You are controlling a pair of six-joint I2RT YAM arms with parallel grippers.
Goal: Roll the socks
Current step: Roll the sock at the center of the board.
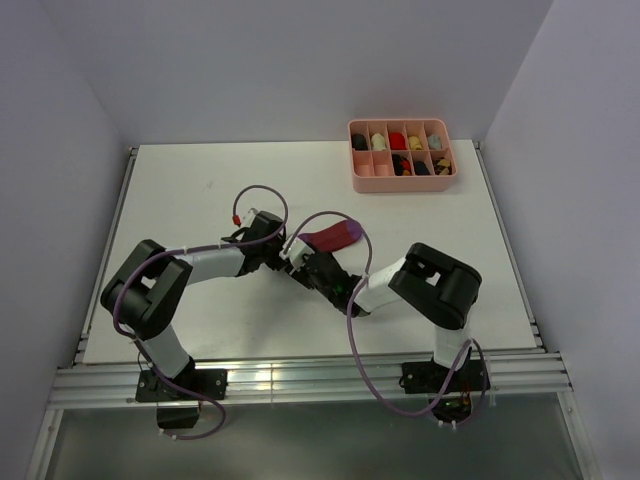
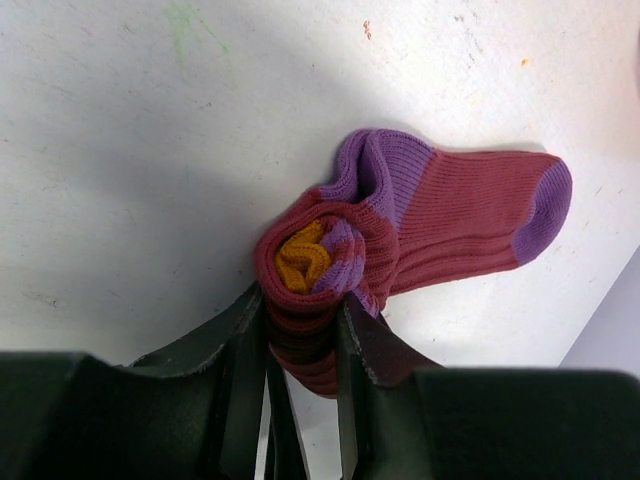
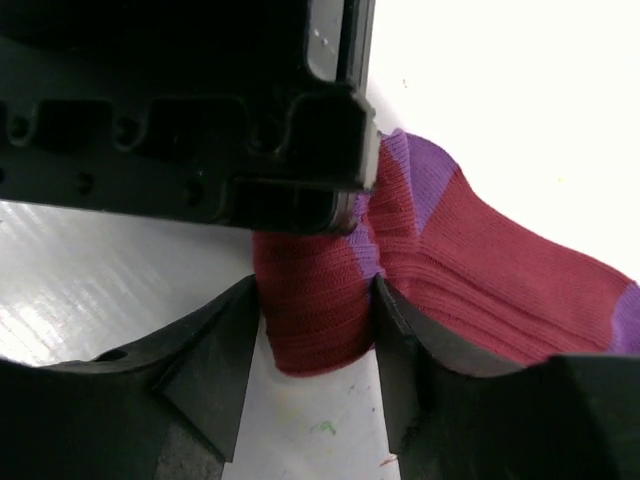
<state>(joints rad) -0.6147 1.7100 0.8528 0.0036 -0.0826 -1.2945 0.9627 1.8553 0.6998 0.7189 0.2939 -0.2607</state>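
Observation:
The socks (image 1: 332,236) lie mid-table, dark red with purple toe and heel. In the left wrist view the cuff end is wound into a tight roll (image 2: 318,268) with orange at its core, while the foot (image 2: 470,215) stretches flat to the right. My left gripper (image 2: 305,305) is shut on that roll, one finger pressed on each side. In the right wrist view my right gripper (image 3: 315,295) meets the same roll (image 3: 315,300) from the opposite end, both fingers touching its sides. The left gripper's black body (image 3: 200,120) sits just above the roll there. The two grippers (image 1: 283,252) (image 1: 302,264) stand tip to tip.
A pink divided tray (image 1: 400,185) with several small rolled sock bundles stands at the back right. White walls close in the table on the left, right and back. Purple cables loop over both arms.

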